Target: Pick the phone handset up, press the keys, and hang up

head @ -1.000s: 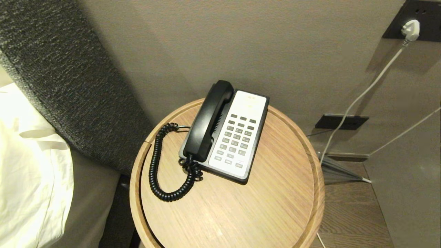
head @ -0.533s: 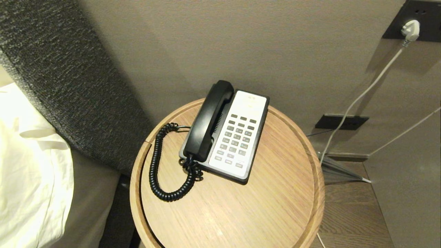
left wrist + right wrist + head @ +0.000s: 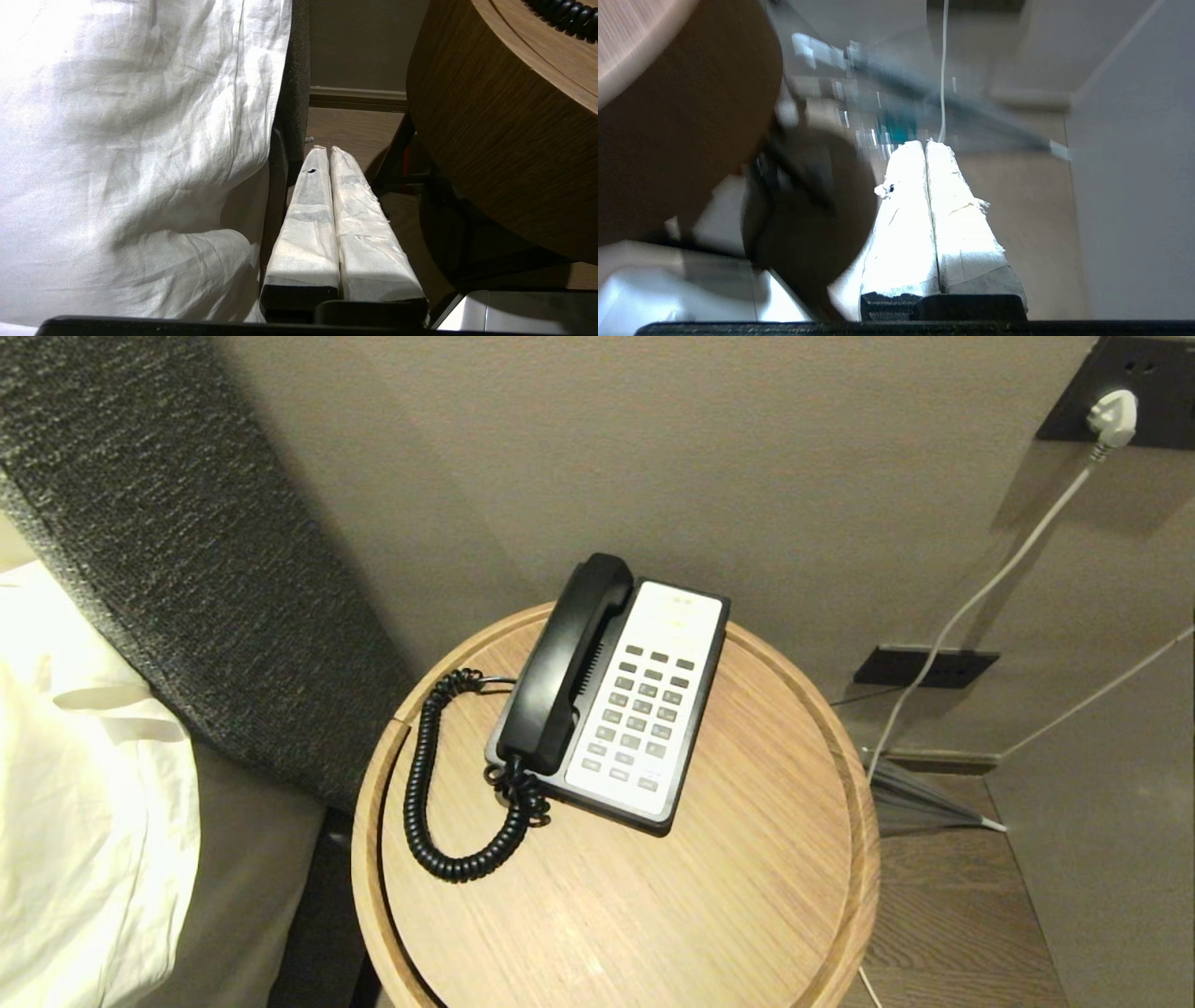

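At far left the white bedding [image 3: 84, 821] hangs down the bed's side, with the dark headboard [image 3: 177, 569] slanting behind it toward the wall. The left hand [image 3: 325, 150] sits low in the narrow gap between bedding and bench [image 3: 747, 896], its two wrapped fingers [image 3: 308, 210] pressed together, holding nothing; the bench's curved side is close beside it. On the round wooden bench, the coiled cord [image 3: 425, 793] loops out close to the left rim and runs back to the handset [image 3: 565, 663], which lies seated in its cradle along the left side of the phone base [image 3: 695, 709]. The keys [image 3: 639, 714] lie just right of the handset, uncovered. The phone sits toward the bench's far edge, near the wall; the near half and the right part of the top are bare wood up to the raised rim. The right hand [image 3: 926, 143] is beside the bench's right side, above the floor, fingers [image 3: 957, 219] closed on nothing. Farther right, a white cable [image 3: 980, 597] drops from a wall plug [image 3: 1113, 418].
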Controlling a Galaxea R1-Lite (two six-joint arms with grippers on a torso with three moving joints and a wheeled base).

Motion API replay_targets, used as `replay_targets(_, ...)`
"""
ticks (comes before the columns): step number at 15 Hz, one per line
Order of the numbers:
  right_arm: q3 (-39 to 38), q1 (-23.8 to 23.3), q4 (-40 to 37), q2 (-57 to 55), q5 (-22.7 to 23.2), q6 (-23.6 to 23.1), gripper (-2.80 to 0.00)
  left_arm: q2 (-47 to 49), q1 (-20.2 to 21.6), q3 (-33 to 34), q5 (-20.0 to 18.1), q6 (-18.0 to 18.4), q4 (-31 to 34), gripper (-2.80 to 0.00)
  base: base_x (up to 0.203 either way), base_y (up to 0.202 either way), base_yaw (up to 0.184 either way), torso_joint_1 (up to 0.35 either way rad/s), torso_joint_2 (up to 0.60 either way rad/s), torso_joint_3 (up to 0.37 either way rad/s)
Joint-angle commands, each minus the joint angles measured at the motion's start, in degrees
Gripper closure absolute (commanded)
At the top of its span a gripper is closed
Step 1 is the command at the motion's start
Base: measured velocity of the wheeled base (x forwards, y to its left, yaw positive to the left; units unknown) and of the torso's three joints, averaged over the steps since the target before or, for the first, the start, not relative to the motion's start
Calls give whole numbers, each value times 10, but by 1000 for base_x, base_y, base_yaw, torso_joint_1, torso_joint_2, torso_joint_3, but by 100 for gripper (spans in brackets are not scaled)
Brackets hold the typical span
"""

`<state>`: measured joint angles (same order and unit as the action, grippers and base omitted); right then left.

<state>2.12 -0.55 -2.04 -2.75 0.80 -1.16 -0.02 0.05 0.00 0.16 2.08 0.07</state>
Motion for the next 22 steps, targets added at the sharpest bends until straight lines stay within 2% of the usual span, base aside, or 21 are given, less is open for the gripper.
replay_targets(1, -30, 0, 48, 17, -7, 33, 0, 0, 0, 1, 0, 0, 0, 0, 0, 0, 0, 0, 0, 0)
replay_targets(15, -31, 0, 50, 18, -9, 36, 0, 0, 0, -1, 0, 5, 3, 0, 0, 0, 0, 0, 0, 0)
replay_targets(19, -31, 0, 50, 18, -9, 36, 0, 0, 0, 0, 1, -9, 0, 0, 0, 0, 0, 0, 0, 0)
replay_targets(22, -31, 0, 50, 18, -9, 36, 0, 0, 0, -1, 2, -6, 4, 0, 0, 0, 0, 2, 2, 46)
